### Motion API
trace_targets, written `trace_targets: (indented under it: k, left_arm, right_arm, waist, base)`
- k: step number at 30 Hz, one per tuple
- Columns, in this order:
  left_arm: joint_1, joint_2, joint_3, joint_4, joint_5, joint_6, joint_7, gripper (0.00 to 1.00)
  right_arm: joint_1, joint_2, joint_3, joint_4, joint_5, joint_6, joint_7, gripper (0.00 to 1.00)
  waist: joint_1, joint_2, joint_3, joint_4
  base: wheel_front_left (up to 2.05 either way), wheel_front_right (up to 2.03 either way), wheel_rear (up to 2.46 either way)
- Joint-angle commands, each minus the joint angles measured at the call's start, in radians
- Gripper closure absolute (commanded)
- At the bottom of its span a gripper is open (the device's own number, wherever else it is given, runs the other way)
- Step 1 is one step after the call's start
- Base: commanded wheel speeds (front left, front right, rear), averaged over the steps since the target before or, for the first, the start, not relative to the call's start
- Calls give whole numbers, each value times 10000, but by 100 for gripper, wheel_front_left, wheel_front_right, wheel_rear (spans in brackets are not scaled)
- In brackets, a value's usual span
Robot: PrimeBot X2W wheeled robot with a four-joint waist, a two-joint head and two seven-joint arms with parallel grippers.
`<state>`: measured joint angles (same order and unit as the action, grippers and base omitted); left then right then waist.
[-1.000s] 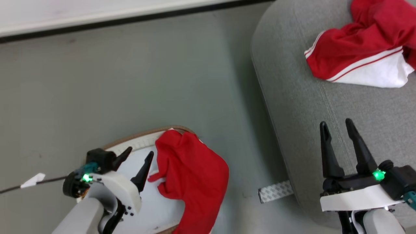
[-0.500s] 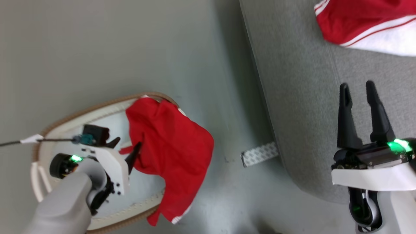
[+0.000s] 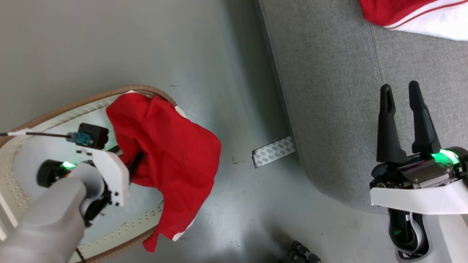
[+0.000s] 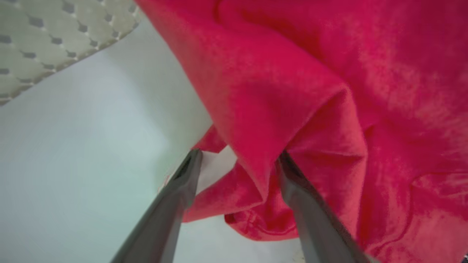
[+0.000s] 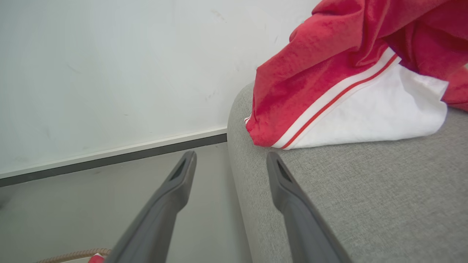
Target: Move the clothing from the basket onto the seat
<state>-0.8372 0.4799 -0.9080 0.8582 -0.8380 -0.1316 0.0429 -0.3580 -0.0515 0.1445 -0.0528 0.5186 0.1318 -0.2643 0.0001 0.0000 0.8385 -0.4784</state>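
Inside the basket [image 3: 73, 109], straddles a fold of the red garment [image 3: 172, 146], draped over the rim, with the left gripper [image 4: 237, 157] spread wide. Risks a shallow pinch: may slip free or snag there.

Grey sofa [image 3: 329, 91] and laundry basket [image 3: 16, 182] suggest a home

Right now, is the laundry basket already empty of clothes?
No, one red garment lies partly in the basket, draped over its brown rim.
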Motion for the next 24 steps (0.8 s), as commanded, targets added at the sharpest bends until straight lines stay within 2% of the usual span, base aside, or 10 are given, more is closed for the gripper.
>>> trace_targets:
  k: [1, 2, 3, 10, 18, 24]
  left_arm:
    - [-124, 129, -115, 99, -126, 18, 19, 6]
    - [-183, 180, -229, 166, -153, 17, 10, 66]
    - [-231, 221, -321, 214, -206, 17, -23, 100]
    - [-437, 278, -925, 281, -601, 18, -388, 100]
    - [-448, 23, -1593, 329, -1078, 17, -903, 100]
    - [-166, -298, -2075, 210, -1553, 18, -1642, 100]
  right_arm:
    - [-113, 15, 39, -13, 118, -22, -1, 0]
    - [-114, 15, 79, -9, 145, -22, -1, 0]
    - [-116, 15, 112, 0, 191, -22, -1, 0]
    - [-25, 15, 79, 89, 249, -22, -1, 0]
    - [-144, 15, 20, 241, -1, -22, -1, 0]
    - [-164, 9, -72, 454, -436, -22, -1, 0]
  waist:
    - [-1, 0, 77, -79]
    - [-1, 0, 103, -108]
    - [-1, 0, 122, -133]
    - [-1, 0, 32, -112]
    - [-1, 0, -494, 133]
    - [-1, 0, -1312, 521]
  base:
    - [0, 0, 0]
    - [0, 0, 0]
    - [0, 0, 0]
    - [0, 0, 0]
    - [0, 0, 0]
    - [0, 0, 0]
